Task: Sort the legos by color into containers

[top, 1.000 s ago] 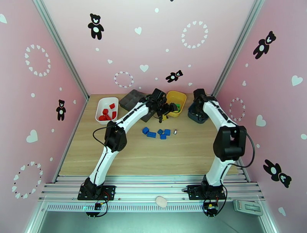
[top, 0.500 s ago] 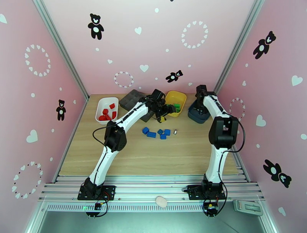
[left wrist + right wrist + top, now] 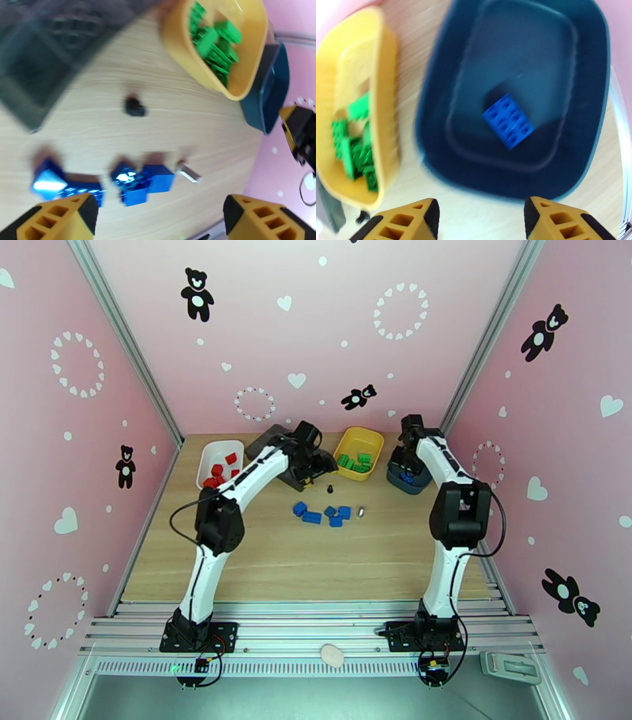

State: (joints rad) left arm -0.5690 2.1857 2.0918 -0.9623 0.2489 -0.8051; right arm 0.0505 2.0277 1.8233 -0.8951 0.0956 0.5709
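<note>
Red legos (image 3: 221, 470) lie in the white container (image 3: 208, 451). Green legos (image 3: 355, 463) (image 3: 213, 39) fill the yellow container (image 3: 365, 439) (image 3: 177, 39). One blue lego (image 3: 508, 120) lies flat in the dark teal container (image 3: 434, 118) (image 3: 395, 477). Several blue legos (image 3: 324, 513) (image 3: 138, 181) sit loose on the wood at mid-table. My right gripper (image 3: 482, 221) (image 3: 407, 455) hovers open over the teal container, nothing between its fingers. My left gripper (image 3: 162, 221) (image 3: 314, 467) hangs open above the table, between the grey tray and the yellow container, back from the loose blue legos.
A dark grey compartment tray (image 3: 265, 447) (image 3: 35, 59) stands at the back between the white and yellow containers. A small black bit (image 3: 330, 489) (image 3: 134, 106) and a silvery bit (image 3: 361, 511) (image 3: 189, 173) lie near the blue legos. Pink walls close in both sides.
My right gripper has opened and the blue lego now lies in the teal container. My left arm has swung left, away from the yellow container toward the grey tray.
</note>
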